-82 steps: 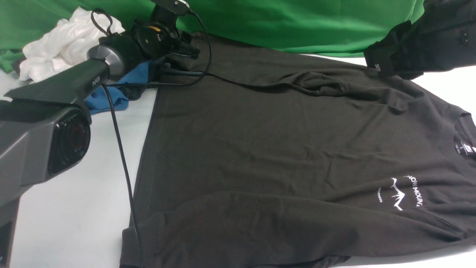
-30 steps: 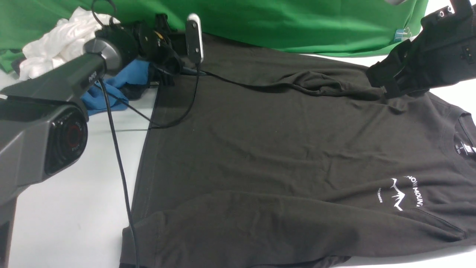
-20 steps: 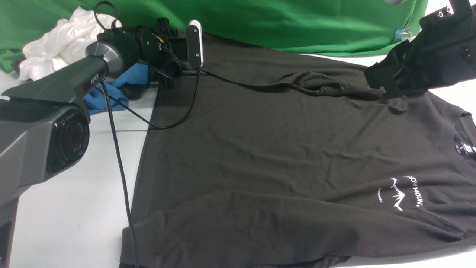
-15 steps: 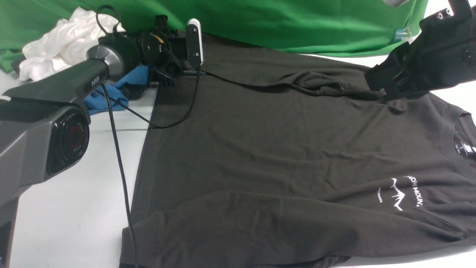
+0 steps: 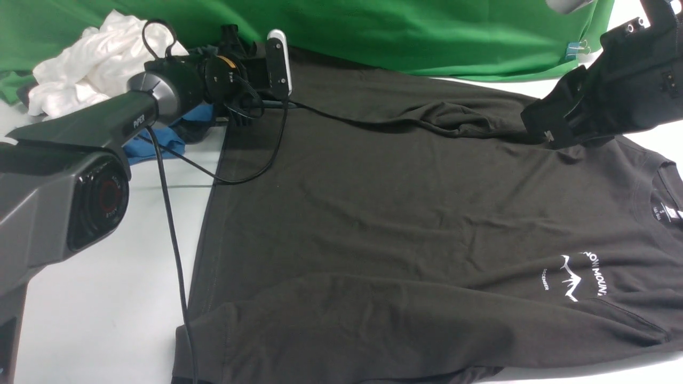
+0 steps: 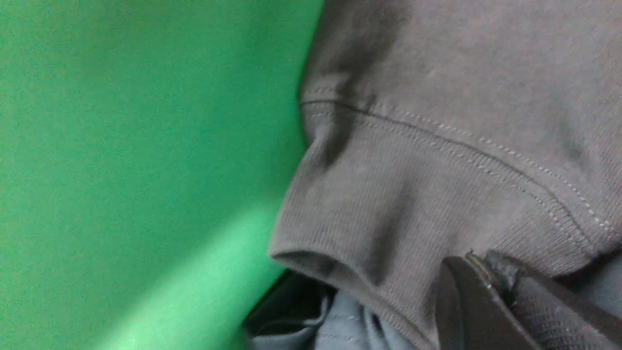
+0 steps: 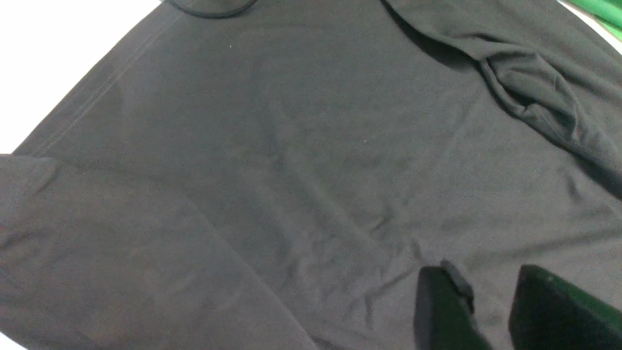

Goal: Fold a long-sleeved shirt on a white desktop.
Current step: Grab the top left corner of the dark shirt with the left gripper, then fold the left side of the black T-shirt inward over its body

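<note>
The long-sleeved shirt (image 5: 400,213) lies lengthwise left-right; left claw (image 5: 241,116) pinches its upper-left cuff, right claw (image 5: 552,136) gapes empty upper right.

We log the left arm (image 5: 80,128) as dark grey with white "PiPER" lettering (image 5: 137,118), a red-ringed joint (image 5: 104,194), black cables (image 5: 172,224) and a white wrist camera (image 5: 278,58). Right arm (image 5: 624,90) is black with small screws (image 5: 632,22). Right gripper (image 7: 483,274) is black.

Bright and even, lit apparently from overhead. Soft shadows only, under folds of the long-sleeved shirt (image 5: 373,213). Mild washed-out glare across the white desktop (image 5: 106,298). Dark knit muddy and low in contrast. Left wrist view slightly blurred, green backdrop (image 6: 121,146) out of focus.
</note>
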`<action>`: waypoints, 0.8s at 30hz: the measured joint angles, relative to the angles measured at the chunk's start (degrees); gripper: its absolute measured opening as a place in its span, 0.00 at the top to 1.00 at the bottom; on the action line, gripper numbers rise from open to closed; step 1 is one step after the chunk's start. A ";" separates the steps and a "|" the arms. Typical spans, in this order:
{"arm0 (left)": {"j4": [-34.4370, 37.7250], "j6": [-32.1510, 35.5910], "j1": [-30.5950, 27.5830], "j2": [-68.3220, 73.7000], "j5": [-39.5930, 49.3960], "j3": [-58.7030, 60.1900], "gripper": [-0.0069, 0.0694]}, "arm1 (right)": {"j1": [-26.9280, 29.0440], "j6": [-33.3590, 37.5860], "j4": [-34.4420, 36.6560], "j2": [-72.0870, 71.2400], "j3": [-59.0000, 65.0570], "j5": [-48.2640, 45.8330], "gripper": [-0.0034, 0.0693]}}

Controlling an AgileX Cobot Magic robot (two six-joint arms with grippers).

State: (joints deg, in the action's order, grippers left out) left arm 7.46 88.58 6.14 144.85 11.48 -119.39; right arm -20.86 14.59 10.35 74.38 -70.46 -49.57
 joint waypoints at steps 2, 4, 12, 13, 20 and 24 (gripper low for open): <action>0.00 -0.29 0.20 -0.35 1.18 0.16 0.88 | 0.00 0.00 -0.02 0.00 0.00 0.00 0.63; 0.21 -0.42 0.81 -1.83 4.37 0.28 0.88 | 0.00 0.00 0.02 0.00 0.00 0.00 0.63; 2.67 -1.60 1.33 -7.85 13.36 0.35 0.88 | 0.00 0.01 0.05 0.00 0.00 -0.08 0.63; 2.67 -2.98 1.28 -8.96 15.82 0.35 0.88 | 0.00 0.01 0.05 0.00 0.21 -0.15 0.63; 2.83 -12.34 1.28 -14.08 28.76 0.35 0.88 | 0.00 0.42 0.05 0.00 2.83 -0.21 0.63; 2.23 -15.94 1.28 -16.40 33.47 0.35 0.88 | 0.00 0.43 0.05 0.02 2.85 -0.12 0.63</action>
State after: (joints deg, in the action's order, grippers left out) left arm 9.69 72.64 7.42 128.45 44.95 -119.04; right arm -20.86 15.02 10.40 74.40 -67.61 -49.69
